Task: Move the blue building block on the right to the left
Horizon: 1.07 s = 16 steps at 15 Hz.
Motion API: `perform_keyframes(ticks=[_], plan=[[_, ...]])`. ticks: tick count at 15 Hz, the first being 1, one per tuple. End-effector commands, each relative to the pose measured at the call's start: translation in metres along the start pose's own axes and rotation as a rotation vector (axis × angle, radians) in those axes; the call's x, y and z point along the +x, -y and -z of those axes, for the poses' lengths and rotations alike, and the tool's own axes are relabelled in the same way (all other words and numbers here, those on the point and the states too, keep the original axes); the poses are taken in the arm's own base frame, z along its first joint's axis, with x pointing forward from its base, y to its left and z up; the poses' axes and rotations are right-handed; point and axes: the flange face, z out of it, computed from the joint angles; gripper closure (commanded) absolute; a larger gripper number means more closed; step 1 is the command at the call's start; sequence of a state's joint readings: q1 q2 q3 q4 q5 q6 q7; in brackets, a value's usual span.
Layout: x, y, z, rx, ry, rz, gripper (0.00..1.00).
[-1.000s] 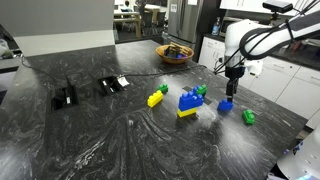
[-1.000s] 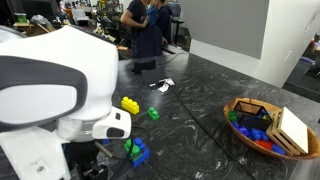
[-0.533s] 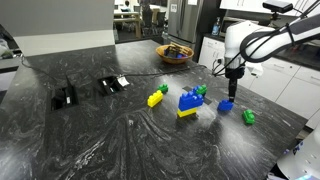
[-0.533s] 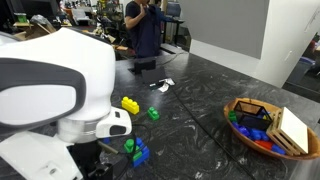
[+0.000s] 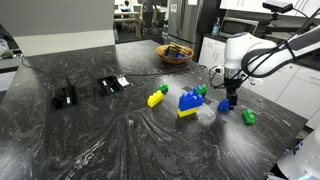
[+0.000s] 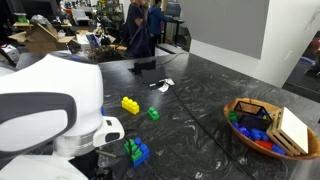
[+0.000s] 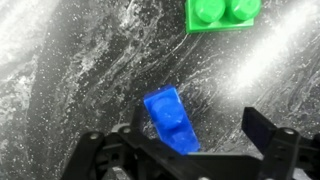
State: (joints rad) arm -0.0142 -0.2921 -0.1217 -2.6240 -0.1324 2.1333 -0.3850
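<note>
Worktop [image 5: 100,140], dark and veined, carries everything; your arm [image 5: 262,52] reaches down just beyond the blue-on-yellow stack [image 5: 187,103]; the jaws stand apart, low over the blue block [image 7: 172,120], which lies on the worktop between them in the wrist view, skewed and nearer one finger [image 7: 141,138] than the other; the green block [image 7: 222,12] sits near, apart from it. If you close now, I judge that the near finger could strike a corner first and spin or flick the block out; square up and centre before you squeeze; carrying it left, lift well clear, or you may knock the stack.
</note>
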Motion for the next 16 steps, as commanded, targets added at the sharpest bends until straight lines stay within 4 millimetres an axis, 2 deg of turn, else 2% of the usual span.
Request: perform_keyframes(ticks=[1, 2, 3, 4, 12, 14, 16], plan=[[0.001, -0.001, -0.006, -0.015, -0.019, 0.034, 0.0], [0.001, -0.001, -0.007, -0.014, -0.022, 0.033, 0.0], [0.002, -0.002, -0.007, -0.011, -0.023, 0.03, 0.08], [0.003, -0.002, -0.007, -0.007, -0.028, 0.027, 0.26], [0.002, -0.007, -0.005, -0.004, -0.047, 0.007, 0.83], [0.001, -0.009, -0.005, 0.003, -0.05, -0.002, 0.9], [-0.001, -0.012, -0.001, 0.002, -0.057, -0.021, 0.9]])
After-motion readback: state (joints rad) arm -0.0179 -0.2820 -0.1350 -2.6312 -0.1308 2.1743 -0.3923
